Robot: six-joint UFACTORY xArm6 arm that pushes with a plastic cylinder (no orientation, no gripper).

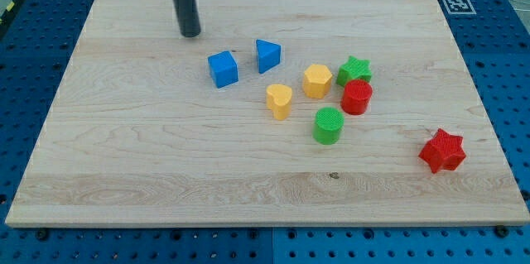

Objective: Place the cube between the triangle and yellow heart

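Observation:
A blue cube (pixel 223 69) lies on the wooden board (pixel 124 156), left of centre. A blue triangle (pixel 267 55) lies just to its right, a small gap apart. A yellow heart (pixel 279 100) lies below and to the right of the cube, below the triangle. My tip (pixel 190 32) is up and to the left of the cube, apart from it, touching no block.
A yellow hexagon (pixel 317 80) lies right of the heart. A green star (pixel 354 70) and a red cylinder (pixel 357 97) lie further right, touching. A green cylinder (pixel 328 125) lies below them. A red star (pixel 441 151) lies near the board's right edge.

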